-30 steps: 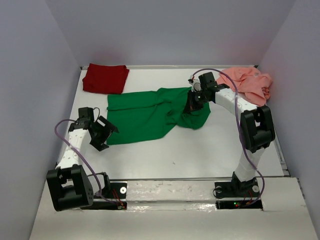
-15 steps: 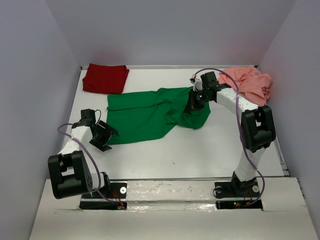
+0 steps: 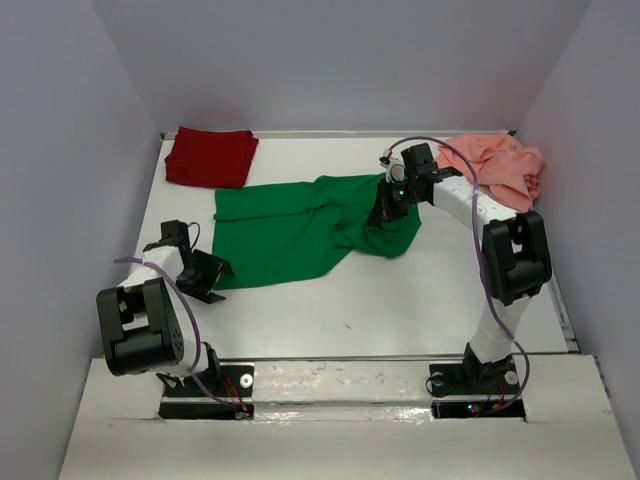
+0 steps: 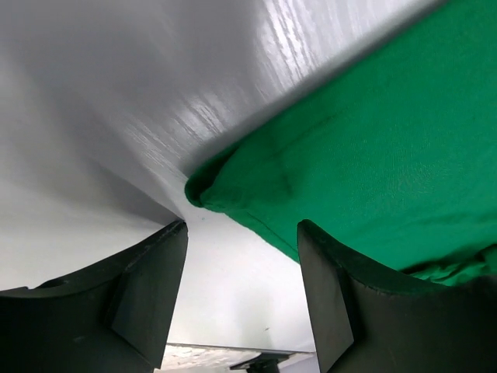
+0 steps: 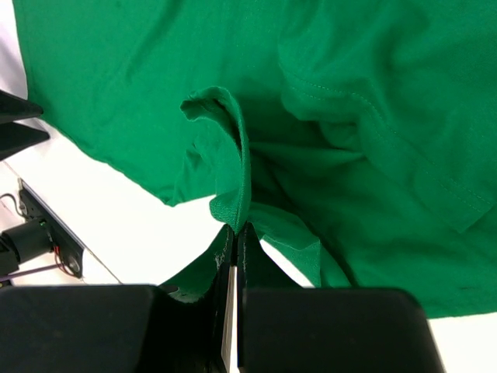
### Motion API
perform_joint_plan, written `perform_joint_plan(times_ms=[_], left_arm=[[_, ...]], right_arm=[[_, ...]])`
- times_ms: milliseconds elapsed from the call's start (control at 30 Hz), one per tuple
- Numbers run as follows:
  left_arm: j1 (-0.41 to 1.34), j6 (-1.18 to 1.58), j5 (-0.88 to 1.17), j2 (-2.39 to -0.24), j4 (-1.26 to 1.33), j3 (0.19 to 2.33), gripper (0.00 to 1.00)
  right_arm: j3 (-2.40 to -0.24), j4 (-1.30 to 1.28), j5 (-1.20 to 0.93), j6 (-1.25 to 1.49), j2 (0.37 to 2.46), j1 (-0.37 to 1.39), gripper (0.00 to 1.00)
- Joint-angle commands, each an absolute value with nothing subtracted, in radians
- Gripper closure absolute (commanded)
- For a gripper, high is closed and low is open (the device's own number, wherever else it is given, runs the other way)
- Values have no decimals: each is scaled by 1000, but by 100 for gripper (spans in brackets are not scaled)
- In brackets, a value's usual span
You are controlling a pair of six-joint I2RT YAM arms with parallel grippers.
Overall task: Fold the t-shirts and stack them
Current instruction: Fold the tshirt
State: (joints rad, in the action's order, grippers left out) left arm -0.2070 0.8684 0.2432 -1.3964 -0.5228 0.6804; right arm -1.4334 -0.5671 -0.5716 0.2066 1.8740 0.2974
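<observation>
Corner pickup: green t-shirt (image 3: 290,230) spread mid-frame on the desk (image 3: 420,300), probably limp and light
At centre right, right tool (image 3: 385,212) pinched shut on a raised fold; lower left, left tool (image 3: 205,277) with jaws apart astride the corner hem, likely the best hold

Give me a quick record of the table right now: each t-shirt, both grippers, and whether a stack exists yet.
green t-shirt: spread out in the middle, wrinkled at its right end
dark red t-shirt: neat rectangle, far left corner
pink t-shirt: crumpled heap, far right corner
left gripper: open, at the green t-shirt's near left corner
right gripper: shut on a pinched fold of the green t-shirt
stack: none yet
</observation>
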Motion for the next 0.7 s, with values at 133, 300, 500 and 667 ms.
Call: perform_joint_plan(times_ms=[133,300,500,667], left_arm=[[-258,969,137,-1463,-592,710,29],[-279,1025,98,-1470,-627,710,31],[-328,1048,86,-1462,-627,695,39],[-342,1055,112,-1479,-595,687,62]], right_arm=[[-1434,-514,-614,218,1824,284,100],[-1436,-511,-623,218,1830,284,100],[-1431,-511,-626,218,1830,284,100],[-1422,-508,-624,215,1822,284,100]])
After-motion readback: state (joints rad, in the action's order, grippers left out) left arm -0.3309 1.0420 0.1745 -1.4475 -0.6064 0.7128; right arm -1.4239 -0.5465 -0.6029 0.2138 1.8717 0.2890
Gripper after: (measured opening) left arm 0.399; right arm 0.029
